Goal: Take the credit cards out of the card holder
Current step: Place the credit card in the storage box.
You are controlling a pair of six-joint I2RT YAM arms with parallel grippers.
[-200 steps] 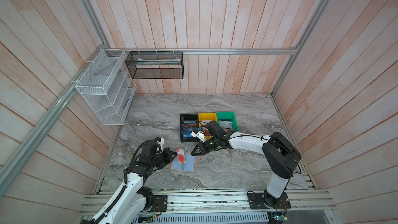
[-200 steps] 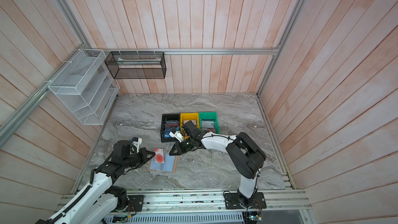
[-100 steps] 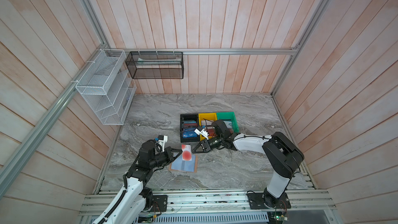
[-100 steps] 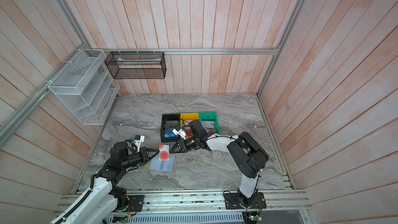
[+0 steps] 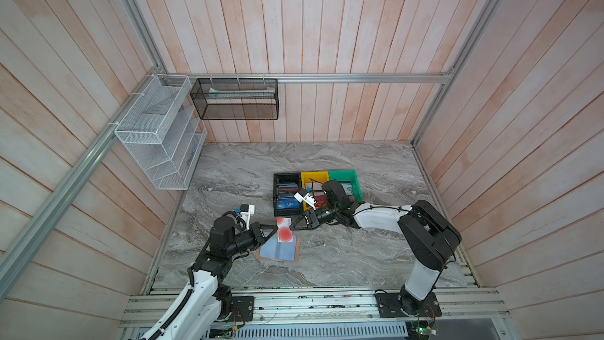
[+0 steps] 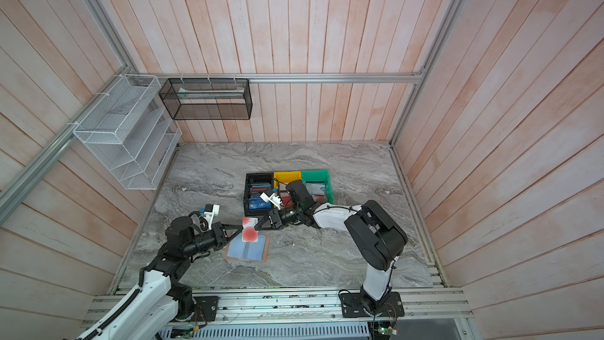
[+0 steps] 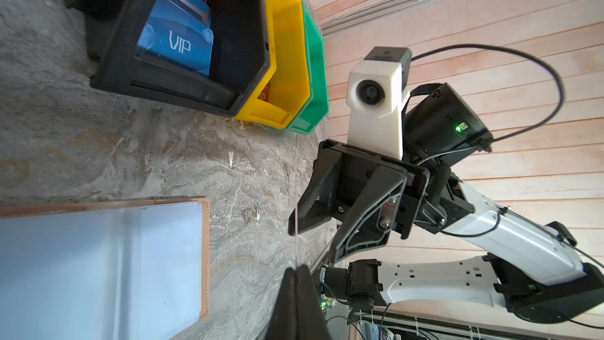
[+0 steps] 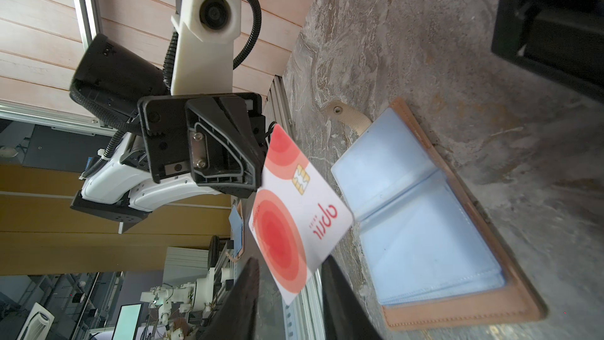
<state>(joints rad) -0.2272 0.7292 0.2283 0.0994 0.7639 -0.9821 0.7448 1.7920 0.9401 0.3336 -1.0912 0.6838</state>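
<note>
Right wrist, left hand (image 8: 260, 171) pinching card (image 8: 295, 214), right hand (image 8: 289, 292) parted, seemingly astride it

Bright, even light with soft shadows; wrist views bend at the edges.

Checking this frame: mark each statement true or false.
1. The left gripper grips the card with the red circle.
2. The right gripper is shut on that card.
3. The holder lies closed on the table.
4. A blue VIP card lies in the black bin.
1. True. The left gripper is shut on the card, holding it clear of the table.
2. False. The right gripper is open, and its jaws stand apart with the card's free end between them.
3. False. The holder lies open with its pale blue sleeves facing up.
4. True. The blue VIP card lies in the black bin.
</note>
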